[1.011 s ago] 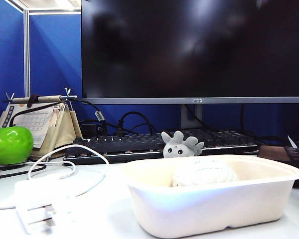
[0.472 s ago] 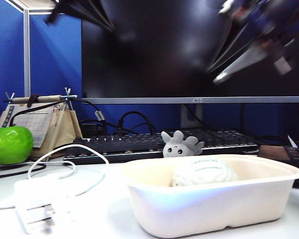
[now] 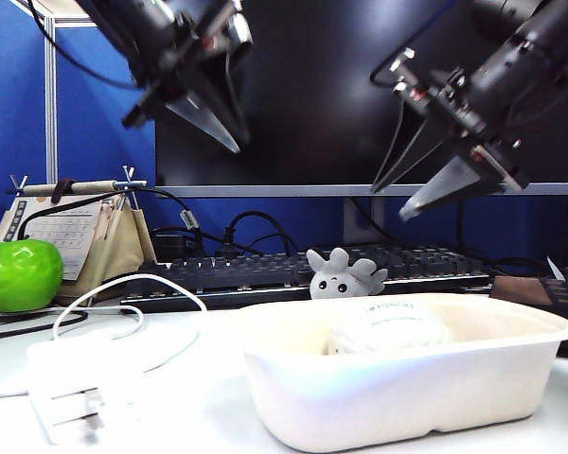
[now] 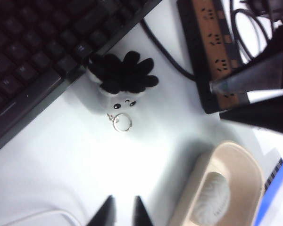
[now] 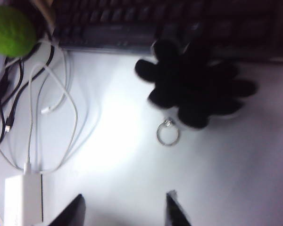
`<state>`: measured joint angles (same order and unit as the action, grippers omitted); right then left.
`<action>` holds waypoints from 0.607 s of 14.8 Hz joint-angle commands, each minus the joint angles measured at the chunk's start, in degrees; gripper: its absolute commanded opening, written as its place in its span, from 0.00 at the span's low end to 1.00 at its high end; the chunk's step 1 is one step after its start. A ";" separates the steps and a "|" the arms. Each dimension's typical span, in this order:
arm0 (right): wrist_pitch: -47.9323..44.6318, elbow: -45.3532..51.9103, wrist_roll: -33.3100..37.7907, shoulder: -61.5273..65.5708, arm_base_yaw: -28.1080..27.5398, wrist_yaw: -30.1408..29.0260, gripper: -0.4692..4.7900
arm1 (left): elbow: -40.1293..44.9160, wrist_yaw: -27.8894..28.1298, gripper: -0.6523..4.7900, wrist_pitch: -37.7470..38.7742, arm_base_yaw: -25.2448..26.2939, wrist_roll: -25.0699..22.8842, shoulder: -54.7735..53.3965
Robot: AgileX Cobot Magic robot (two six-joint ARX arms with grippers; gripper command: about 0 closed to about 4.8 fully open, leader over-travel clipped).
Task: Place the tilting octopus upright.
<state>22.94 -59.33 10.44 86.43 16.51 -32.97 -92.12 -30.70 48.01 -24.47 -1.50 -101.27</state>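
The octopus (image 3: 345, 275) is a small pale grey plush lying tipped over against the keyboard's front edge, tentacles up and face forward. From above, in the left wrist view, the octopus (image 4: 123, 78) shows its dark underside, with a metal key ring (image 4: 122, 122) beside its face. In the right wrist view the octopus (image 5: 194, 87) is a dark flower shape. My left gripper (image 3: 235, 142) hangs high at the upper left, jaws a narrow gap apart and empty (image 4: 124, 209). My right gripper (image 3: 390, 202) hovers above and right of the octopus, part open and empty (image 5: 125, 207).
A white tray (image 3: 398, 392) holding a white lump (image 3: 386, 327) stands in front. The black keyboard (image 3: 265, 272) and monitor (image 3: 369, 95) are behind. The green apple (image 3: 19, 274), a desk calendar (image 3: 71, 236), a white charger (image 3: 71, 388) with cables and a power strip (image 4: 212, 47) are nearby.
Both arms have come down into view from above the table. Both grippers now stand open, the right wider. The octopus has not moved.
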 commanded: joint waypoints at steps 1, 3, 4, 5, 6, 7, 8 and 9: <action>-1.46 -0.07 -0.15 1.16 0.15 0.96 0.60 | -0.17 0.04 0.28 -2.49 -0.02 -0.20 -2.69; -2.86 -0.07 -0.15 1.84 0.22 1.29 0.60 | -0.17 0.00 0.28 -4.50 -0.02 -0.20 -3.93; -3.61 -0.07 -0.15 2.10 0.22 1.33 0.60 | -0.15 0.02 0.28 -5.57 -0.02 -0.20 -4.35; -4.90 -0.07 -0.15 2.60 0.22 1.33 0.60 | -0.17 -0.11 0.29 -7.37 -0.02 -0.17 -4.79; -5.38 -0.09 -0.15 2.89 0.22 1.38 0.60 | -0.17 -0.11 0.29 -7.96 -0.02 -0.17 -4.92; -6.43 -0.09 -0.13 3.50 0.22 1.38 0.60 | -0.17 -0.13 0.29 -8.70 -0.04 -0.09 -5.01; -7.28 -0.09 -0.13 4.22 0.22 1.38 0.60 | -0.17 -0.15 0.31 -9.18 -0.04 -0.02 -5.05; -8.35 -0.09 -0.13 5.14 0.22 1.36 0.60 | -0.15 -0.09 0.38 -9.84 -0.39 -0.02 -5.16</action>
<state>16.25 -59.33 10.44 91.37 16.71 -31.48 -92.12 -30.61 39.46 -24.53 -1.50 -106.21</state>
